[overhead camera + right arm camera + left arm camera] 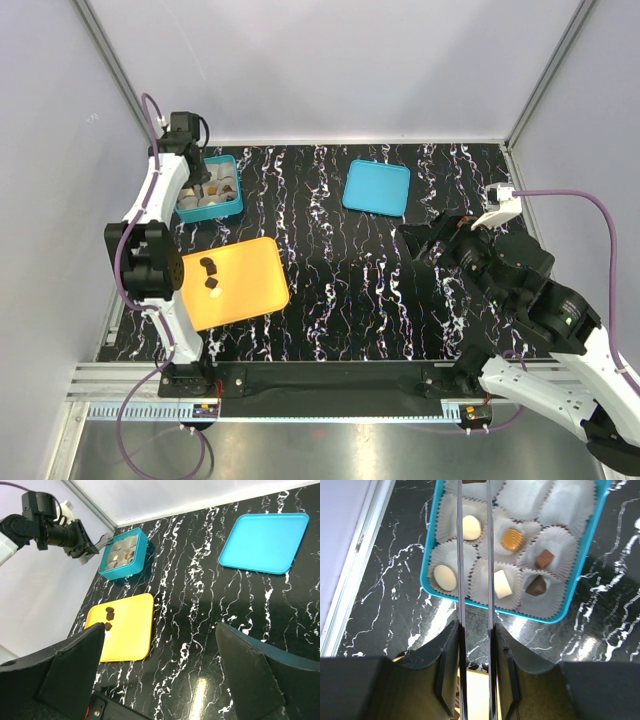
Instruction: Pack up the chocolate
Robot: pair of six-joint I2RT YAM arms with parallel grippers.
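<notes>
Presently left gripper (207, 187) pinches dark chocolate (475, 481) over teal box (125, 570); right gripper (160, 627) gapes.

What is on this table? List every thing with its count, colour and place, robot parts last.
table: one, black marbled, under everything
box: one, teal, far left
chocolate in box: six, three white, one caramel, two brown
tray: one, orange, near left
chocolate on tray: four, three dark, one white, at its left end
lid: one, teal, flat at far middle
left gripper: one, black, over the box
right gripper: one, black, open, over the right side
</notes>
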